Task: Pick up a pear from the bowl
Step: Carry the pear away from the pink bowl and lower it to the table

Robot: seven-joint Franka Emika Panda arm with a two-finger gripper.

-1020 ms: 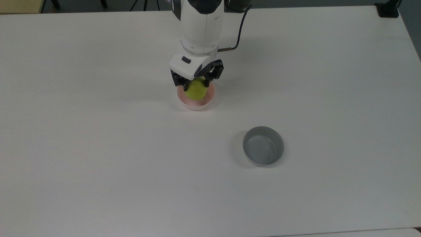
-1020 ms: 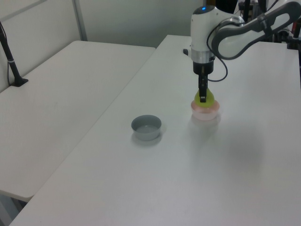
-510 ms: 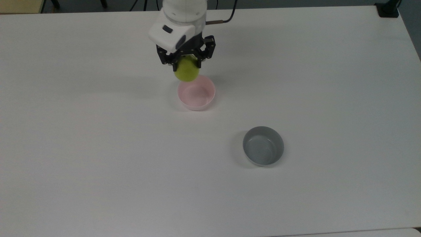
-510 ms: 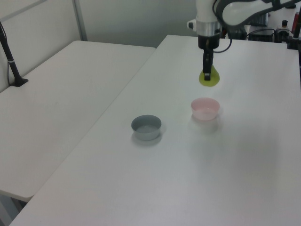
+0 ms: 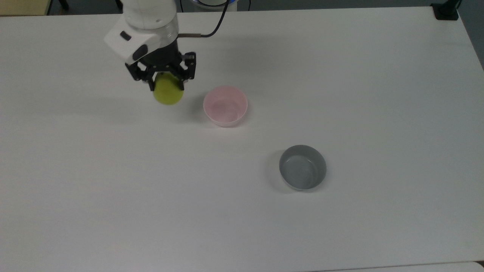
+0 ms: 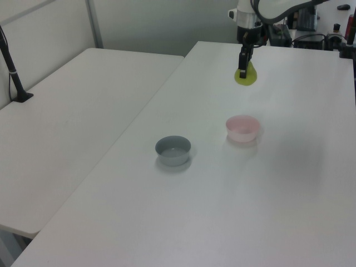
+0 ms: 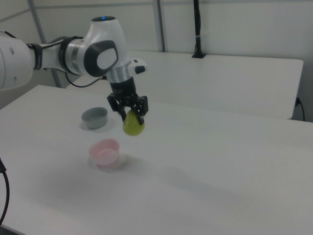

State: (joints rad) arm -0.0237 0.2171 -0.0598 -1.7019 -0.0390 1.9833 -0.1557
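My gripper [image 5: 166, 84] is shut on the yellow-green pear [image 5: 168, 94] and holds it in the air above the white table. In the top view the pear hangs to the left of the pale pink bowl [image 5: 225, 105], which stands with nothing in it. The left view shows the pear [image 6: 246, 77] well beyond the pink bowl [image 6: 243, 128], with the gripper [image 6: 243, 69] gripping its top. From the right view the pear [image 7: 133, 125] hangs high above and to the right of the bowl [image 7: 104, 152], under the gripper [image 7: 130, 113]. The pear's stem is hidden between the fingers.
A grey bowl [image 5: 302, 167] stands on the table to the lower right of the pink one in the top view. A second white table [image 6: 72, 105] lies alongside at the left view's left. A black post [image 5: 446, 9] stands at the top view's far right corner.
The gripper lifted the pear out of the pink bowl, then carried it up and toward the top view's left. The bowl stayed put and now holds nothing.
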